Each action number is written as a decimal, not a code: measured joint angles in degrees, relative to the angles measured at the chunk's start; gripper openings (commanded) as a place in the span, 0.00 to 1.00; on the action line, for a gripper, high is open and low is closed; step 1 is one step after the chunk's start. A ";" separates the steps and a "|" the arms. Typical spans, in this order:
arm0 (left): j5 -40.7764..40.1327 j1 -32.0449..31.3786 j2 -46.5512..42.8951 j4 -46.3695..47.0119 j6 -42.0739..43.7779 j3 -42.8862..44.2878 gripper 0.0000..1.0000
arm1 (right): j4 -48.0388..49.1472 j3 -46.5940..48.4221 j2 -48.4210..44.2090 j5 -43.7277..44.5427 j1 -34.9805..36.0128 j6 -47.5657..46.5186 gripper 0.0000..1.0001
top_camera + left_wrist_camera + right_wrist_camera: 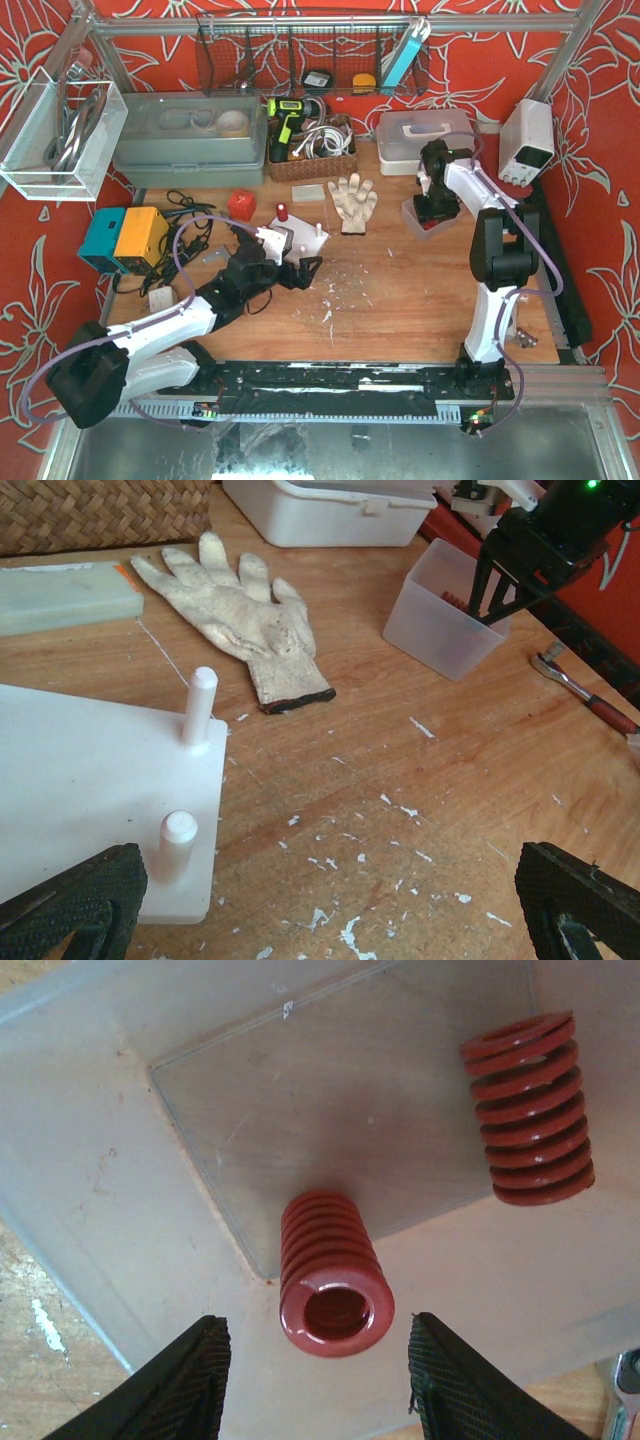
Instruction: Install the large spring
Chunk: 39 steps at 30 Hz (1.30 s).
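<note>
Two red coil springs lie in a clear plastic bin (120, 1190). One spring (335, 1280) stands on end, its open top between my right fingertips; the other (528, 1110) lies further in, apart from it. My right gripper (315, 1325) is open, a finger on each side of the near spring without touching it. In the top view it (435, 200) reaches down into the bin (418, 222). A white base plate (80, 780) carries two upright pegs (200, 705). My left gripper (330, 900) is open and empty, well above the table beside the plate's corner (300, 240).
A white work glove (240, 610) lies behind the plate. A wicker basket (310, 150) and a white lidded box (425, 135) stand at the back. A ratchet wrench (585, 690) lies right of the bin. A pale green block (60, 595) lies left of the glove.
</note>
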 measured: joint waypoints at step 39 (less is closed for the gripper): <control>-1.57 -0.39 -1.44 -0.02 0.24 0.00 1.00 | -4.96 9.44 7.91 1.31 0.02 -1.22 0.30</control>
